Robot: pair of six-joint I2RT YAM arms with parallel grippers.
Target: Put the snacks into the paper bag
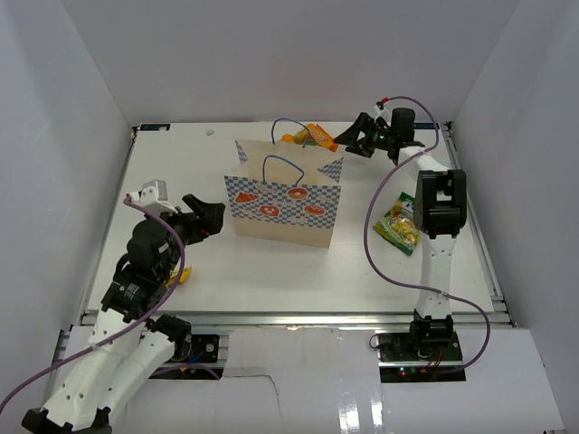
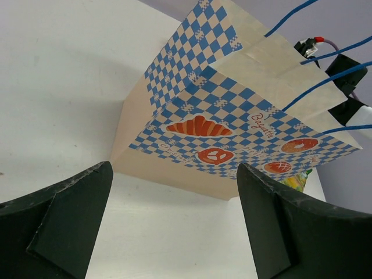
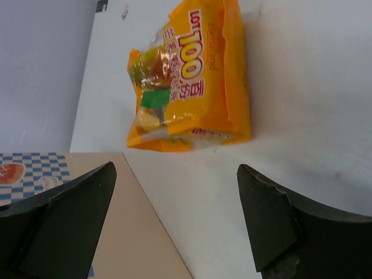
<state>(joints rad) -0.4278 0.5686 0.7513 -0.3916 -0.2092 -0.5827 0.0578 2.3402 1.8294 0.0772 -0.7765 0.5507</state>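
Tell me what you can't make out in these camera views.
Contents of the paper bag: top view, hidden by its front wall.
Orange pouch: top view, lower part behind the bag.
Green-yellow pouch: top view, edge under the right arm.
Yellow packet: top view, mostly under the left arm.

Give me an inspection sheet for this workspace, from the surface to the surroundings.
Surface: white table, no spills seen.
Job's things: paper bag upright mid-table; orange pouch lying behind it; green-yellow pouch beside the right arm; yellow packet partly hidden under the left arm.
Clutter: tiny speck at far edge, unidentifiable.
Hands: left hand open, empty, facing the bag; right hand open, empty, by the orange pouch.
Cables: purple cable loops out beside the right arm.
Surroundings: white walls on three sides.
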